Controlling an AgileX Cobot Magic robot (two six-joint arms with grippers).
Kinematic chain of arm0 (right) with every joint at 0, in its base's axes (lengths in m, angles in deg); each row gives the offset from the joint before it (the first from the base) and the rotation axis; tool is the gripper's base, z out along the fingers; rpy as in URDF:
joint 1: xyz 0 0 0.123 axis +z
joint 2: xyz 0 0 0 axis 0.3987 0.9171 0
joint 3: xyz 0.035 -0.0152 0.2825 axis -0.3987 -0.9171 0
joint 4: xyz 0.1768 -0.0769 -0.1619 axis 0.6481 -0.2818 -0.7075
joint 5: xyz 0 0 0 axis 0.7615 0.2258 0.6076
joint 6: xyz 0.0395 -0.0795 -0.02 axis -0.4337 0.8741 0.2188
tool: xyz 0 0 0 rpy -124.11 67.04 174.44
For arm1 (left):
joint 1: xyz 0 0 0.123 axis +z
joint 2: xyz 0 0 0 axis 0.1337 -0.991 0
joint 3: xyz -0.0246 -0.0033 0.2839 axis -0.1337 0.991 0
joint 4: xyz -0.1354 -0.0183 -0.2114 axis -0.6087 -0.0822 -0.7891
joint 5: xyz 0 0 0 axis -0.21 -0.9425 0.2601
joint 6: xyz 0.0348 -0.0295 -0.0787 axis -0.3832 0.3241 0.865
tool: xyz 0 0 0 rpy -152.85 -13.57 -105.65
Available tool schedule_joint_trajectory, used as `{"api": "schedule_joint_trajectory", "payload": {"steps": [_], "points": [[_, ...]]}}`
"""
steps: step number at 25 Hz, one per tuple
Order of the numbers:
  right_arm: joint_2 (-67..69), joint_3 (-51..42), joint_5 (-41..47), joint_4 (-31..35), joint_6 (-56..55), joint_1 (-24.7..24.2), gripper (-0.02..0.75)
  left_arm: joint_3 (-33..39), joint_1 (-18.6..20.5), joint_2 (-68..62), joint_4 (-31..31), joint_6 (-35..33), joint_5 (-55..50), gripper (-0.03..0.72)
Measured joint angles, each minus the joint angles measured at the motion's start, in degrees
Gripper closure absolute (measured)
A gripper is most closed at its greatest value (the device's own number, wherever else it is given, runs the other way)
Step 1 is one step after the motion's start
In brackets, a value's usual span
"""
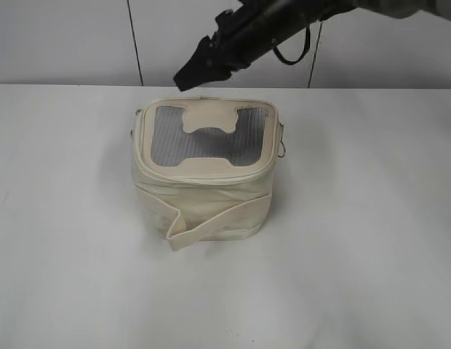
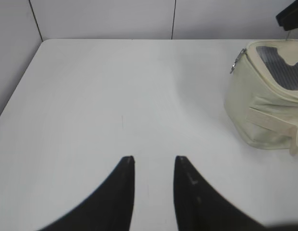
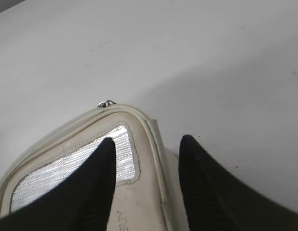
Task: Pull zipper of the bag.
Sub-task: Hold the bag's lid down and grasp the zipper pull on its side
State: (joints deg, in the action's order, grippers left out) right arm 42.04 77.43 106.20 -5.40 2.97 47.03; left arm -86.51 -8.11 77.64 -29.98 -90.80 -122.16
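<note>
The bag (image 1: pixel 204 171) sits near the middle of the white surface (image 1: pixel 356 254), a small cream box of a thing with a grey mesh panel (image 1: pixel 204 138) on top and a bone-shaped patch (image 1: pixel 209 116) at the panel's far edge. A flat strap (image 1: pixel 218 218) crosses its near side and ends in a loose fold low on the left. The zipper (image 1: pixel 211 177) runs around the top rim; a small metal pull (image 1: pixel 282 149) hangs off the right side of the rim, and another shows at the left corner (image 1: pixel 132 133).

The right gripper (image 1: pixel 188 77) reaches in from the upper right and hovers over the far left edge of the bag, above it and not touching as far as I can see. From its own camera the two dark fingers (image 3: pixel 91 192) stand apart with nothing between them, straddling a corner of the rim, and a silver pull (image 3: pixel 106 103) sits at the rim's edge just beyond them (tiny, but it glints).

The left gripper (image 2: pixel 154 161) hangs over bare surface well to the left of the bag, its fingers (image 2: pixel 121 192) parted and holding nothing. The bag shows at the right edge of that view, a pull (image 2: pixel 237 62) dangling from its far left corner.
</note>
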Motion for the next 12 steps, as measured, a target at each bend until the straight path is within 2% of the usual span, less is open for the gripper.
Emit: {"api": "schedule_joint_trajectory", "payload": {"steps": [7, 9, 11, 12], "points": [[5.8, 2.1, 0.2, -0.4, -0.9, 1.1, 0.402, 0.0, 0.0, 0.0, 0.0, 0.0, 0.0, 0.453], [6.0, 2.3, 0.2, -0.3, -1.2, 1.2, 0.48, -0.1, 0.0, -0.9, -0.1, 0.0, 0.3, 0.451], [6.0, 2.9, 0.8, -0.5, -1.4, 1.3, 0.633, -0.7, 0.0, -3.9, -1.3, -0.4, 1.9, 0.449], [6.1, 3.0, 1.2, -0.7, -1.6, 1.3, 0.671, -1.3, 0.0, -5.9, -2.7, -1.5, 3.5, 0.449]]}}
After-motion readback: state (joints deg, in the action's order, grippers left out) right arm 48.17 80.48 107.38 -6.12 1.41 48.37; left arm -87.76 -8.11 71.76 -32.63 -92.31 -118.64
